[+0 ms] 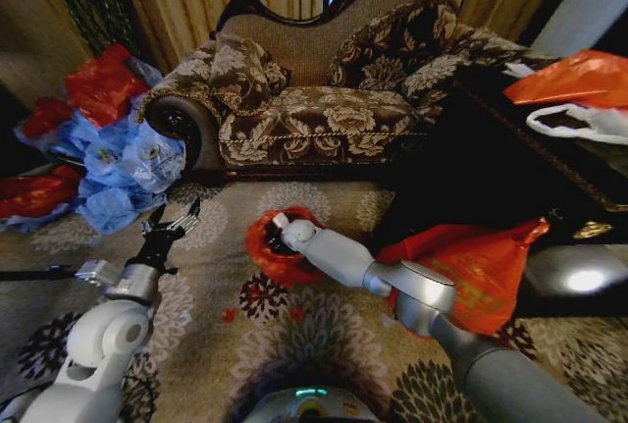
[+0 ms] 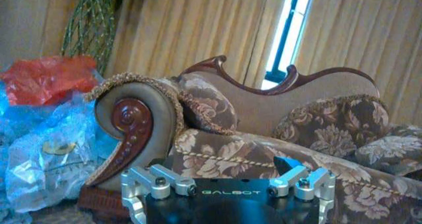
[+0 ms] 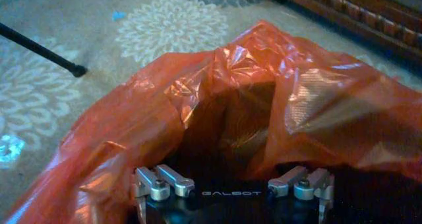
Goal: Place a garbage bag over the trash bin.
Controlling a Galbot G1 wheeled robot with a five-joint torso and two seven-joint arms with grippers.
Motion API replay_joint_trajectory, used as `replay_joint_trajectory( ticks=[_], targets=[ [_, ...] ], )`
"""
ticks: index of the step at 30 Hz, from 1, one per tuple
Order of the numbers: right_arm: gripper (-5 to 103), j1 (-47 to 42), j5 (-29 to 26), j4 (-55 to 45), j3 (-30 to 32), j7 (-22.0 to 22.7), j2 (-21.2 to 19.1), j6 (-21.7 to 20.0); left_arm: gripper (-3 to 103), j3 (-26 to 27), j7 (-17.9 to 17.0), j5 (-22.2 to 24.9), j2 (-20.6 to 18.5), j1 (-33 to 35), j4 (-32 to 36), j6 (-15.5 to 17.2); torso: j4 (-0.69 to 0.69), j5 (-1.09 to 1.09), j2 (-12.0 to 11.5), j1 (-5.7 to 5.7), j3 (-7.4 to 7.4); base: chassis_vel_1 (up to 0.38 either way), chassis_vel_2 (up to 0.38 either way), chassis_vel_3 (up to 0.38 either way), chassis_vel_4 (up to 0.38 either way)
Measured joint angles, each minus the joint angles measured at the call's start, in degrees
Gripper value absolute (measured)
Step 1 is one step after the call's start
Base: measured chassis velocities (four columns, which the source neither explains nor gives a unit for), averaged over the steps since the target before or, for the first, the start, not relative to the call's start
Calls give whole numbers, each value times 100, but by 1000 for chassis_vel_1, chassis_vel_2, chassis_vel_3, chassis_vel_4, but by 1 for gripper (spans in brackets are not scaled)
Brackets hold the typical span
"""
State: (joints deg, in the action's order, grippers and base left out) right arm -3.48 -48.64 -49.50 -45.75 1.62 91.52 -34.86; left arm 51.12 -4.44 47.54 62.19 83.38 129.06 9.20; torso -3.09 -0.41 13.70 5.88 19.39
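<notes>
The sofa [image 1: 314, 99] is the landmark; on the carpet [image 1: 226, 217] in front of it stands the trash bin [image 3: 231, 130], and its dark inside shows through the mouth of the garbage bag [image 1: 265, 246], which is draped over it. The right gripper [image 1: 282, 234] reaches into this mouth; its fingers are spread, not pinching. The left gripper [image 1: 169, 225], spread and empty, hovers before the sofa's left armrest. I judge the step is seating the bag; next, the rim needs pulling down evenly.
</notes>
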Motion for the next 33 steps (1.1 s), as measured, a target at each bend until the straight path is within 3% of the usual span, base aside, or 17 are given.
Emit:
replay_joint_trajectory(
  ticks=[4, 13, 22, 24, 33],
  targets=[
    [96, 23, 9, -52, -24, 35, -195, -4, 100, -24, -1, 0, 12, 31, 28, 2, -6, 0, 0, 0, 0, 0, 0, 0, 0],
    [96, 71, 49, -281, -72, 34, -591, -12, 100, -45, -2, -13, 10, 80, 83, -1, -4, 0, 0, 0, 0, 0, 0, 0, 0],
    [94, 111, -293, -1516, -119, 148, -1505, -232, 100, -56, -26, 39, -168, 20, 83, 43, -4, 1, 0, 0, 0, 0, 0, 0, 0],
    [97, 108, -468, -2060, -61, 246, -1867, -301, 100, -97, -40, 40, -218, -13, 45, 59, -3, 1, 0, 0, 0, 0, 0, 0, 0],
    [97, 52, -829, -3489, 252, 584, -2773, -282, 100, -139, -71, 90, -476, -2, 34, 112, -3, 1, 0, 0, 0, 0, 0, 0, 0]
  ],
)
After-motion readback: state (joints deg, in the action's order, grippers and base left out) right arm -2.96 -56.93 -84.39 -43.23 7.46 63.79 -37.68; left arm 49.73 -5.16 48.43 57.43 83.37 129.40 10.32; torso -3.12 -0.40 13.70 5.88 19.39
